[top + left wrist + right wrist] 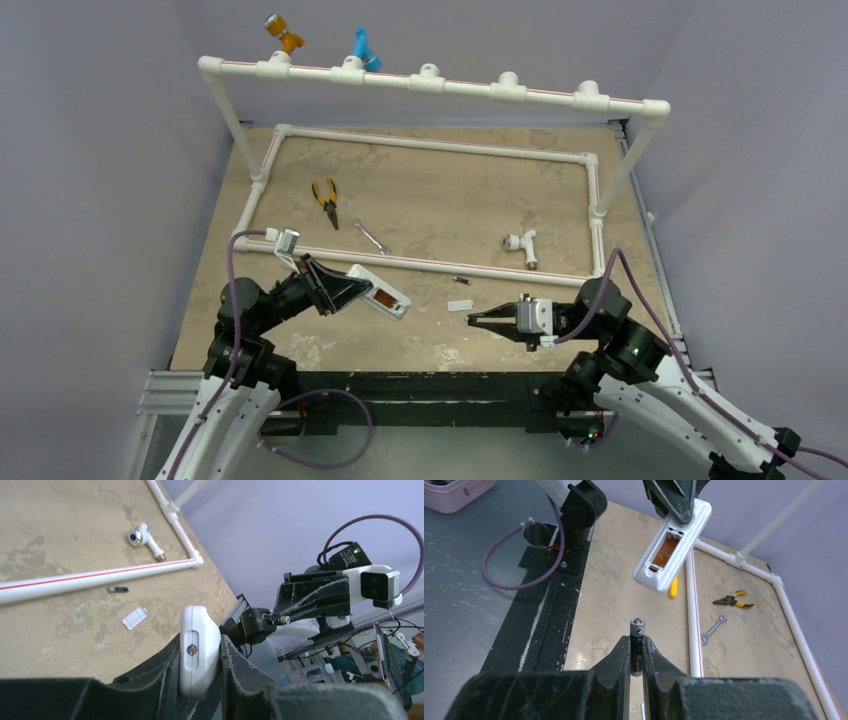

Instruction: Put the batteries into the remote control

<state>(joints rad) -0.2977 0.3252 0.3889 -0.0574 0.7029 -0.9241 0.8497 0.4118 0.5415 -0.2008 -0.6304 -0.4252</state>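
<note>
We see the left gripper (200, 652) closed narrowly on the remote control (200, 625). Its two dark fingers (167, 672) press the handset's front and back and hold it off the table. From the right wrist view, the remote control (672, 550) hangs tilted from the left gripper (680, 509) with its back towards us. The recessed compartment is open and shows an orange-brown interior, but we cannot tell whether anything sits inside it.

The right gripper (636, 655) is nearly closed on a battery (637, 642). It pinches the lower half of the battery, which stands upright between the fingers with its metallic tip above them. This battery is below the remote and apart from it.

In the overhead view the right gripper (478, 320) hides its battery. The left gripper (345, 287) covers one end of the remote control (385, 297).

A second battery (461, 279) lies on the table (440, 190) just beside the near rail of the white PVC pipe frame (430, 265). A small flat white cover piece (459, 305) lies near it, closer to the arms.

A yellow object (673, 587) shows below the remote in the right wrist view. It is mostly hidden, so we cannot name it. Inside the frame lie yellow-handled pliers (326, 200), a silver wrench (372, 236) and a white pipe fitting (522, 245).
</note>
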